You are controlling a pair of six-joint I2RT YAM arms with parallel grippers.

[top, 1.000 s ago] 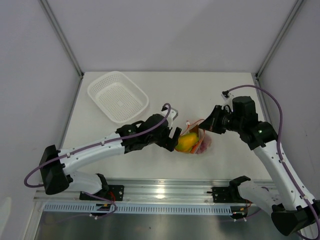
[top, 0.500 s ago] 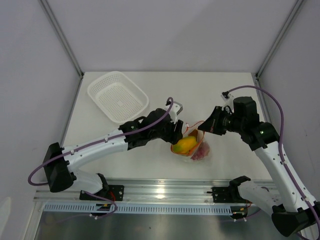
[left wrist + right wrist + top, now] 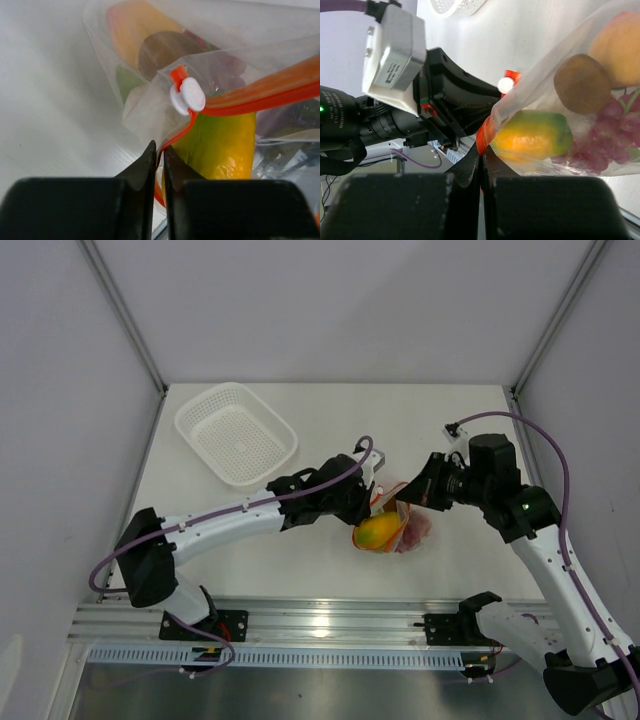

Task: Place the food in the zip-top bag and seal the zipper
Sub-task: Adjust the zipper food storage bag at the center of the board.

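Bright, even light comes from overhead, washing my table [image 3: 440, 420] almost white. The shadows under my arms are faint and soft-edged. A hard glare spot sits on the metal rail [image 3: 320, 625] at the near edge. Through my left wrist, my left fingers [image 3: 140, 170] are dark, blurred slabs, and the zip-top bag [image 3: 145, 107] shows a pale sheen on its creases. Through my right wrist, my right fingers [image 3: 467, 167] are black and soft too, while the far background blows out white.

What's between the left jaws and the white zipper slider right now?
A short stretch of the orange zipper and clear bag. The left gripper has its jaws pinched on the orange zipper just below the white slider, with only that strip and the clear bag between them.
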